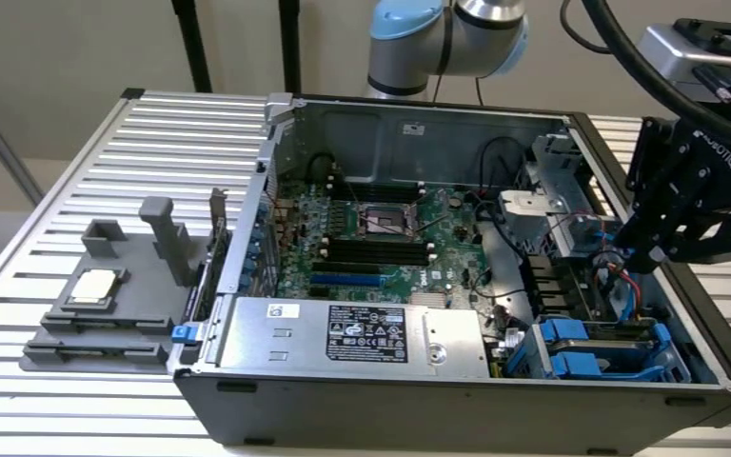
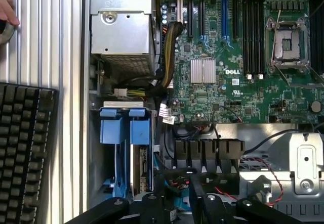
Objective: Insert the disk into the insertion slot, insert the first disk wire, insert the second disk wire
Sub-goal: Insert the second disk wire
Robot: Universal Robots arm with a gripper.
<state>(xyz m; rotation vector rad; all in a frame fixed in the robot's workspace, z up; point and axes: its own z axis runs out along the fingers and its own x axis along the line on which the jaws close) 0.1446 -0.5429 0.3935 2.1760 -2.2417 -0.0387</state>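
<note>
- Bright blue tabs mark the drive cage (image 1: 601,354), fixed in the near corner of the computer case (image 1: 467,407) on the exterior view's right. Set at the open side of the case, it appears to be placed for loading from above.
- The disk (image 2: 141,164) sits down inside this cage, its silver body next to the blue carrier rails. The insertion step therefore reads as done.
- A silver power-supply box (image 1: 340,333) takes up the rest of the near edge of the case.
- A grey fixture block (image 1: 106,314) rests on the slatted table (image 1: 125,162) beside the case, towards the table's near corner on the exterior view's left. It is well apart from the work.
- Just beyond the cage, the gripper (image 1: 642,255) reaches down inside the case's edge on the exterior view's right, close to the red and black wires (image 2: 268,177). This position suits the wire steps. It is part open, not yet pinching a plug.
- The green circuit board (image 1: 379,238) covers the case floor further back.
- The arm (image 1: 448,38) stands behind the far edge of the case.
</note>
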